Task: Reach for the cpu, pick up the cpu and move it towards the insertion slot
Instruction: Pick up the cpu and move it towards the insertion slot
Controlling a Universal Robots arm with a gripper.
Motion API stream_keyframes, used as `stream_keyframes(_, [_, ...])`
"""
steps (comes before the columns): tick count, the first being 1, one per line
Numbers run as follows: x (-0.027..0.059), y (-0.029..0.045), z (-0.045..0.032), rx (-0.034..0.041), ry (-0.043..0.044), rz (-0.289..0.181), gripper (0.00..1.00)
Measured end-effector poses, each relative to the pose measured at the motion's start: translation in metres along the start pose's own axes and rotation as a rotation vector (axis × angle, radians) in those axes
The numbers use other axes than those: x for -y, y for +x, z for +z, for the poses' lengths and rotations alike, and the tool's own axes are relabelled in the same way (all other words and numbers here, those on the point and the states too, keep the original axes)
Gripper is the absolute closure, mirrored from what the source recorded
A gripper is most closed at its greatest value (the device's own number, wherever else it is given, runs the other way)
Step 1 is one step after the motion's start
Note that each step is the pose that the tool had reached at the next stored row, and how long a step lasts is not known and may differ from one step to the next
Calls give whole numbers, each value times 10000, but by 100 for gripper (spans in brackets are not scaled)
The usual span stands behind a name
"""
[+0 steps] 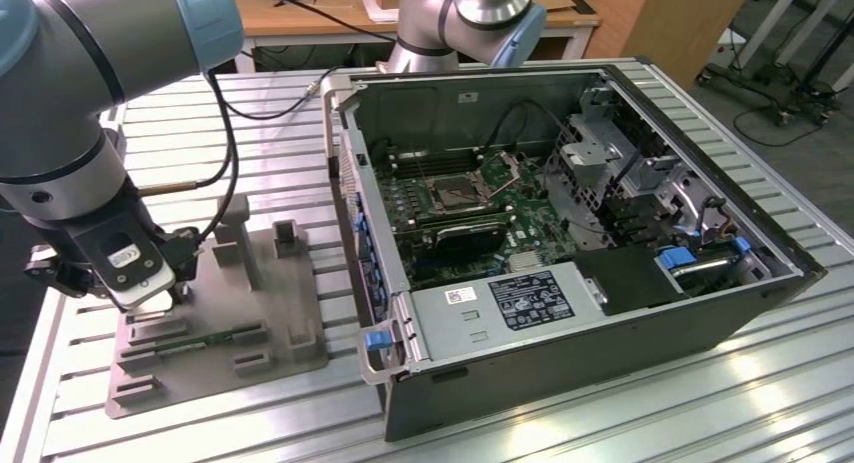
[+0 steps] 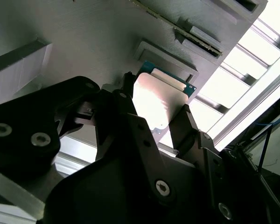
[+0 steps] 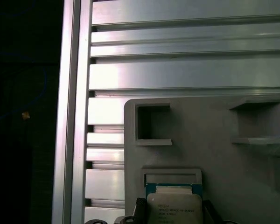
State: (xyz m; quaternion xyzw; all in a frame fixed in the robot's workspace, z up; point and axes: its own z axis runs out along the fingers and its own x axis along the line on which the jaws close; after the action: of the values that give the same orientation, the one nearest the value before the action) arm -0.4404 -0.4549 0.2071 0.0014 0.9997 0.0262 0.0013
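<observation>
A: Where is the cpu (image 2: 161, 100) sitting?
B: It's hanging just above the square recess (image 3: 171, 178) of the grey tray (image 1: 267, 345), near one edge of the tray. The recess is showing bare under it in both wrist views.

A: What is the gripper (image 2: 155, 101) doing?
B: It's clamping the cpu. The dark fingers (image 2: 183, 122) are pressing on two opposite edges, and the shiny metal top is facing the wrist cameras.

A: How is it going to handle?
B: I'm judging it light, thin and stiff. The lid is looking smooth, so probably slippery, and the underside is likely delicate. The rim edges are the place to hold, which is where the fingers are sitting. Keeping it level seems wise.

A: And the insertion slot (image 1: 461, 191)?
B: It's lying inside the open computer case (image 1: 561, 355), well apart from the tray, to the exterior view's right of it. Its silver bracket is looking raised.

A: Anything else around the tray?
B: The tray and the case are both resting on the slatted metal table (image 1: 667, 408).
</observation>
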Motion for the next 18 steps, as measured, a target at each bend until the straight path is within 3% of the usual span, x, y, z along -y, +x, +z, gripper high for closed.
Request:
stream_keyframes(9, [0, 0, -10, -3, 0, -1, 45])
stream_keyframes(18, [-3, 0, -68, -1, -1, 0, 45])
